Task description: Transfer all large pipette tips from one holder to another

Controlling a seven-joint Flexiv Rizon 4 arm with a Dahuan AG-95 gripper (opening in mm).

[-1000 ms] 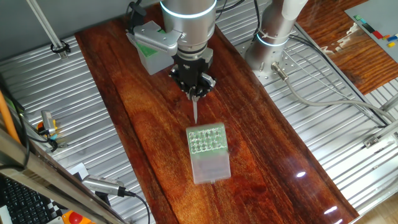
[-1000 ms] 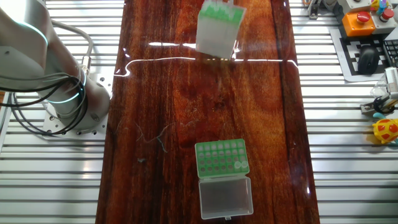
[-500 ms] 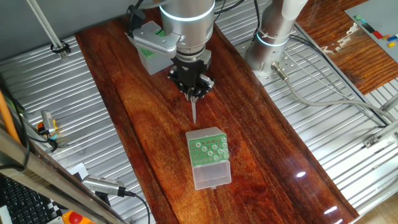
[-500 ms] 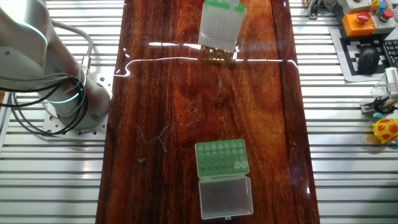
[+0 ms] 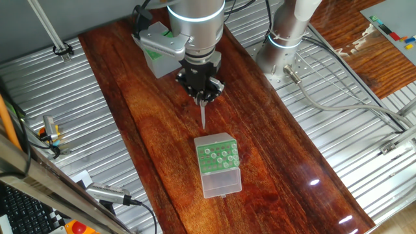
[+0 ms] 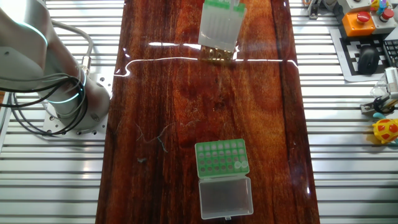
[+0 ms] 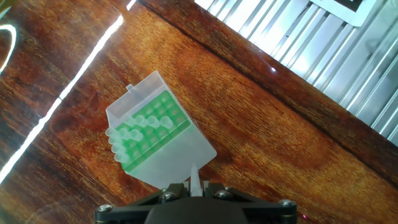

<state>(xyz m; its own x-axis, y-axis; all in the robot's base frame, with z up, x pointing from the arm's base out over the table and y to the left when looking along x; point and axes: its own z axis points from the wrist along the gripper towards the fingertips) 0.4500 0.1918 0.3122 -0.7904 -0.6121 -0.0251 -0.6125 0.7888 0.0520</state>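
Large pipette tips (image 7: 127, 134): standing several along one edge of the taller box (image 5: 221, 179); pinching a held tip (image 5: 203, 117) upright between the gripper (image 5: 204, 99) fingers, hovering over the table (image 5: 149, 130) just short of that box; leaving seemingly two waiting in the low green rack (image 6: 211, 163).

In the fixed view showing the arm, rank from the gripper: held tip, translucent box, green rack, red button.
1. Pipette tip, held in the gripper, pointing down.
2. Translucent box, beyond the tip, and green rack, behind the arm: too close to call.
3. Red button, far lower-left corner.
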